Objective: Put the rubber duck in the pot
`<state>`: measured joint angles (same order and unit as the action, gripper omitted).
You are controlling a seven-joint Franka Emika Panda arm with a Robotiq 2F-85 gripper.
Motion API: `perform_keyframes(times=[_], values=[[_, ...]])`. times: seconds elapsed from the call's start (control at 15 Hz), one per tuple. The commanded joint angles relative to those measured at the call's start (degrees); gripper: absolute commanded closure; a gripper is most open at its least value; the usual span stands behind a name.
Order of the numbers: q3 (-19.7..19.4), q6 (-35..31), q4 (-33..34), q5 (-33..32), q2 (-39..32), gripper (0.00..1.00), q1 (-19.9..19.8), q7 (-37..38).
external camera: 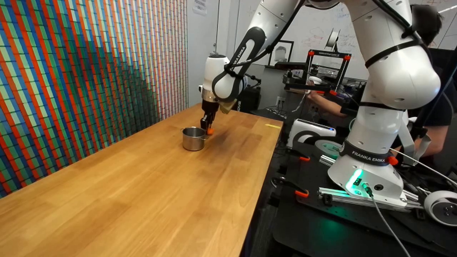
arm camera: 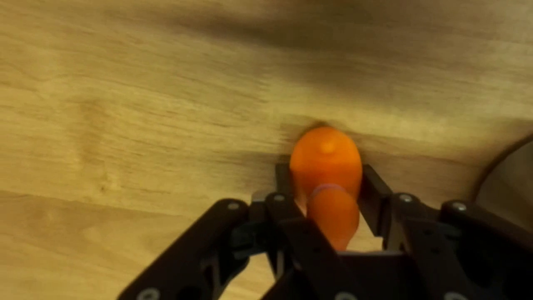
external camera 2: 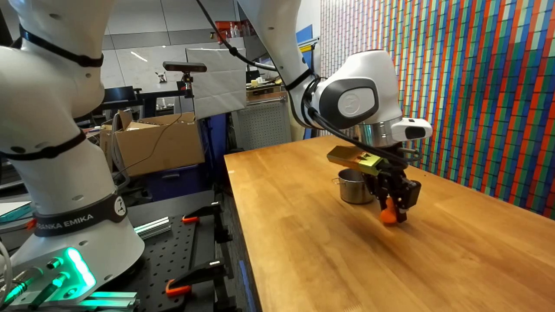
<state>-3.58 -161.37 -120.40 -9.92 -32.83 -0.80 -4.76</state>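
Because the fingers point(arm camera: 373, 200) of the gripper point(external camera 2: 393, 211) flank it on two opposite sides, the rubber duck point(arm camera: 327, 164) heads the list.

Item: rubber duck, one, orange; a larger rounded part low down, a smaller part up between the fingers. Place: between the fingertips, close over the table point(external camera: 142, 185); whether its underside touches the wood cannot be told. Handling, by judgement: light, soft, likely to give under a squeeze, hard to break; its smooth, curved skin may roll or slip if caught off-centre. Best hold: across the middle of the larger part, pads level on opposite sides, modest pressure; the present placement seems to suit.

Item: fingers, one pair, dark. Parted by about the duck's own breadth and no more; a pad appears to bear on each side of it, so they are reckoned clamped on the duck. Strength of squeeze: not visible.

Item: pot point(external camera: 193, 142), one, shiny metal, upright on the table, mouth up. Place: just beside the fingers, apart from their tips. Duck not yet inside; by judgement, it wants lifting clear of the rim, then a short carry sideways.
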Motion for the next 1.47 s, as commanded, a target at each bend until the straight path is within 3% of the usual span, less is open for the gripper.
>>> perform_keyframes(times=[0.0, 0.33, 0.73, 1.0, 1.07, 1.13, 1.27, 1.4], values=[[1.67, 2.55, 1.36, 2.67, 1.97, 0.81, -1.53, -0.73], [5.72, 8.65, 2.68, 8.18, 6.99, 0.81, -3.63, -2.33], [8.42, 16.66, 3.08, 13.52, 11.40, 0.77, -3.01, -3.08], [10.36, 18.35, 2.51, 17.49, 11.42, 0.75, -2.59, -4.04], [10.65, 18.43, 2.35, 18.18, 11.25, 0.70, -2.49, -4.12], [10.71, 18.81, 2.39, 18.51, 11.09, 0.33, -2.25, -4.03], [10.46, 18.00, 2.10, 17.75, 11.06, 0.26, -1.59, -3.87], [10.09, 18.24, 2.23, 16.79, 11.26, 0.10, -1.18, -3.97]])
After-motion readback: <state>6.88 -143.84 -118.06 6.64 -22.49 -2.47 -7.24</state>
